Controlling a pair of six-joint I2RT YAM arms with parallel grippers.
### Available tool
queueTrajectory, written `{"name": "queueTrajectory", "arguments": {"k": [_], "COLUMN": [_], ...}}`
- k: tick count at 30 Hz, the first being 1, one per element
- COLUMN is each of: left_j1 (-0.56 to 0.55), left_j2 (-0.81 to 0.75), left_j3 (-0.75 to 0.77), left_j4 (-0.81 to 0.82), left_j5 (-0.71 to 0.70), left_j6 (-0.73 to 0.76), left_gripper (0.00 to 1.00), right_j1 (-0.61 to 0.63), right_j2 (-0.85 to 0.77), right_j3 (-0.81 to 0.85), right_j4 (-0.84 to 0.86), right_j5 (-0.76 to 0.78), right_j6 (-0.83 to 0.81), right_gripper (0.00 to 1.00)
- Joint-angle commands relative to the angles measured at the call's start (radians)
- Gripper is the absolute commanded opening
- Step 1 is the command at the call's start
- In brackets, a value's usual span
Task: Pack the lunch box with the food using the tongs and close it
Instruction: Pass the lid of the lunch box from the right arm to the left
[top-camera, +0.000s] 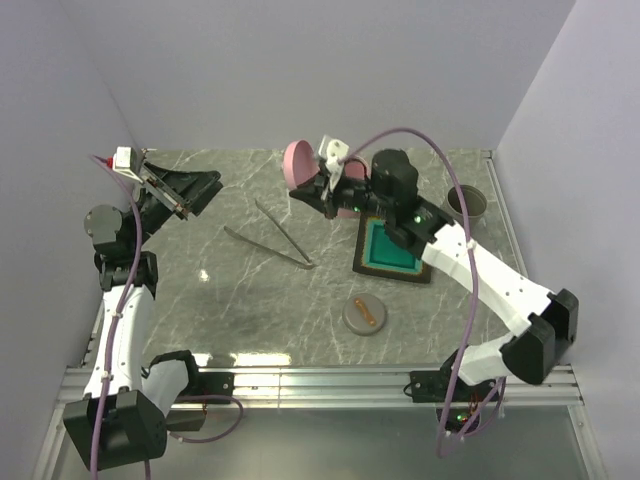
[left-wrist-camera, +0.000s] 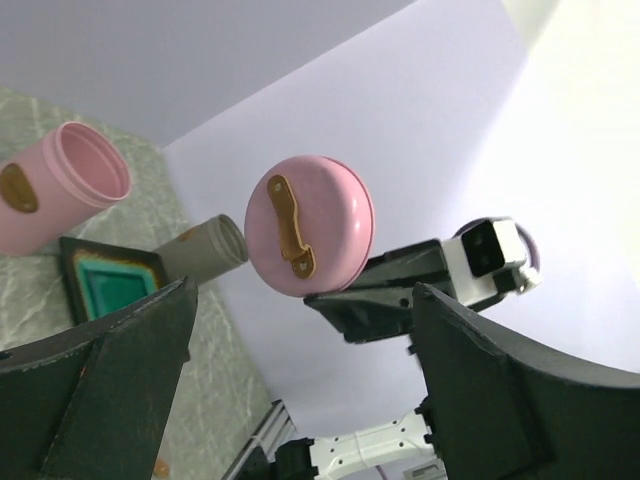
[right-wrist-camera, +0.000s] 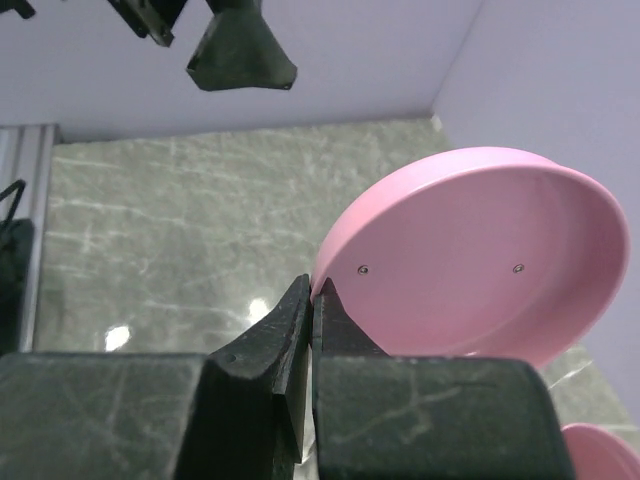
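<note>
The lunch box is a pink round tub (left-wrist-camera: 65, 185) lying open on the table, with a brown tab on its side. Its pink lid (top-camera: 298, 165) hangs in the air on edge, brown handle facing left. My right gripper (right-wrist-camera: 312, 290) is shut on the lid's rim (right-wrist-camera: 470, 255). The silver tongs (top-camera: 270, 237) lie in a narrow V on the marble, left of the tray. My left gripper (top-camera: 203, 190) is raised at the back left, open and holding nothing, facing the lid (left-wrist-camera: 310, 225). The food is out of view.
A black square tray with a teal inside (top-camera: 392, 250) sits under my right arm. A grey round lid with a brown handle (top-camera: 365, 313) lies nearer the front. A grey cup (top-camera: 465, 203) stands at the back right. White walls close in the table.
</note>
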Motion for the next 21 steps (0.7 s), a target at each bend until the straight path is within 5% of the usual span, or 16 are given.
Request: {"name": "queueTrajectory", "arguments": {"k": [1,10,21], "left_j1": [-0.018,-0.089,-0.178], "left_j2": [-0.029,-0.022,-0.059], "left_j3": [0.000,0.015,-0.009], "left_j4": [0.144,0.181,0.235], "left_j5": [-0.038,-0.066,-0.041], "left_j6": [-0.076,-0.105,-0.091], "left_gripper": [0.93,0.78,0.66], "right_j1": [0.044,0.194,0.240], "right_j2": [-0.108,-0.074,-0.036], "right_j3": [-0.110,-0.184,-0.159], "right_j4": [0.441,0.624,0.617], "right_j5": [0.066,0.119,0.159], "right_j6": [0.015,-0.023,-0.069], "right_gripper": [0.00,0.00,0.00]}}
